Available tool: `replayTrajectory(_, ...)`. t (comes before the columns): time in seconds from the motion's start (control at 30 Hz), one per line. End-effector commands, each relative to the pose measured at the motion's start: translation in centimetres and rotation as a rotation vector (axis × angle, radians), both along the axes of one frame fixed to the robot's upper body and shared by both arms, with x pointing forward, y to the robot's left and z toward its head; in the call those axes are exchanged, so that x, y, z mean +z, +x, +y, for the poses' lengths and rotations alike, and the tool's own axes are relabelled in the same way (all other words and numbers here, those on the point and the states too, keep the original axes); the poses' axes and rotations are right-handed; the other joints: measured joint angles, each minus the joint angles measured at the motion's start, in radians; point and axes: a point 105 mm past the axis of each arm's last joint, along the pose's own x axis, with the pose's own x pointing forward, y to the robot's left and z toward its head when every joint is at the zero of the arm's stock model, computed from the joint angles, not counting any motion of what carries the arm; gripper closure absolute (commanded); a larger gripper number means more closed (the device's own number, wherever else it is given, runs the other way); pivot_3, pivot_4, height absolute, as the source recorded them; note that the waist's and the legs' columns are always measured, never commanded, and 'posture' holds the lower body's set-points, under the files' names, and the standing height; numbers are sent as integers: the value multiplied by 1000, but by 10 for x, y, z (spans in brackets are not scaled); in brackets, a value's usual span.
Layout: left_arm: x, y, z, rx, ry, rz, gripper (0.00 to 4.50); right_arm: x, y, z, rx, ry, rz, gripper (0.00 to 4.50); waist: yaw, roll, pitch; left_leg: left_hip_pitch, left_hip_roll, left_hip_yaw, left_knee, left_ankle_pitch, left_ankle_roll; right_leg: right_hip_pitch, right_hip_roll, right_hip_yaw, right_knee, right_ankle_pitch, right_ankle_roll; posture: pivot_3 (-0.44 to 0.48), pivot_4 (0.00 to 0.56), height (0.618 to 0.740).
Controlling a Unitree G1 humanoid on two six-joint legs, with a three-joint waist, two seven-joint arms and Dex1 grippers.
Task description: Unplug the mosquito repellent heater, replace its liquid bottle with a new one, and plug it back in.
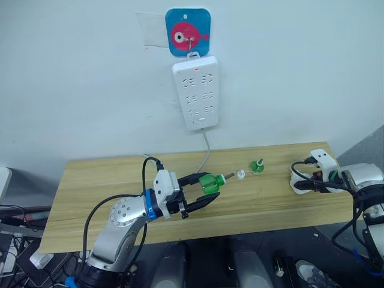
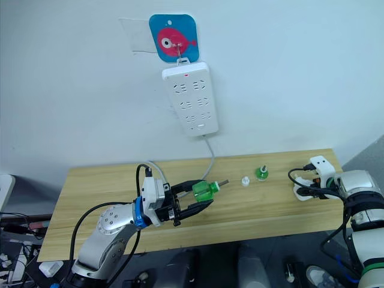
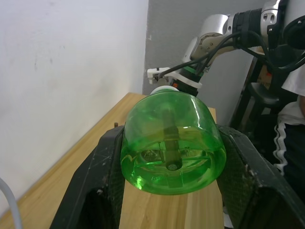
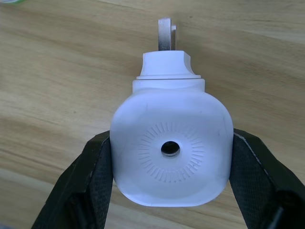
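My left gripper [image 1: 206, 191] is shut on a green liquid bottle [image 1: 209, 182] and holds it on its side high above the table's middle, wick pointing right. In the left wrist view the bottle's base [image 3: 172, 143] sits between the black fingers [image 3: 102, 183]. My right gripper [image 1: 307, 182] is shut on the white mosquito repellent heater [image 4: 171, 148] low over the table's right end. The heater's round vent hole faces the right wrist camera and its metal prongs [image 4: 165, 34] point away. A second small green bottle [image 1: 258, 167] stands between the two grippers, with a small white cap [image 1: 240, 174] beside it.
A long white power strip [image 1: 195, 93] hangs on the wall under a blue fish hook, all its sockets free; its cable loops over the wooden table [image 1: 108, 180]. The table's left half is bare. Cables lie on the floor at the lower left.
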Motion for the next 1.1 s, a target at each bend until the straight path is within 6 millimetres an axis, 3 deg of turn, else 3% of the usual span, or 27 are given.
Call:
replayTrajectory(0.03, 8, -7, -1, -32, -7, -40, 2269, 33, 2, -5, -12, 94, -38, 1543, 0, 2, 5, 0, 0, 0, 0, 0, 0, 0, 0, 0, 0, 0, 0, 41, 299, 740)
replayTrajectory(0.17, 8, -13, 3, -65, -3, -46, 2269, 65, -18, 12, 50, 332, 54, 1543, 0, 7, 15, 0, 0, 0, 0, 0, 0, -1, 0, 0, 0, 0, 0, 29, 301, 740)
replayTrajectory(0.33, 12, -22, 3, -133, -13, -62, 2269, 122, -52, 58, 102, 812, 193, 1543, -2, 7, 17, -1, 1, -2, -1, -1, 1, -2, -1, -1, -1, 0, 0, 14, 301, 740)
replayTrajectory(0.4, 14, -25, 2, -153, -15, -72, 2269, 135, -58, 70, 112, 915, 222, 1543, -2, 7, 18, -1, 1, -3, -1, -1, 1, -2, -1, 0, -1, 0, 0, 14, 301, 740)
replayTrajectory(0.6, 27, -21, -8, -186, -29, -115, 2269, 154, -78, 113, 320, 1112, 300, 1543, 3, 5, 20, -4, 0, -3, 0, -1, 1, -2, -1, -2, -2, -3, 5, -7, 307, 740)
replayTrajectory(0.83, 30, -19, -13, -195, -37, -115, 2269, 163, -91, 136, 393, 1168, 325, 1543, 2, 4, 21, -8, -1, -2, 1, -2, 2, -5, -1, -3, -2, 0, 1, -10, 307, 740)
replayTrajectory(1.1, 34, -15, -21, -193, -54, -129, 2269, 159, -92, 151, 356, 1163, 266, 1543, 2, 4, 21, -9, -1, -1, 1, -2, 2, -5, -1, -3, -2, 0, 2, -10, 304, 740)
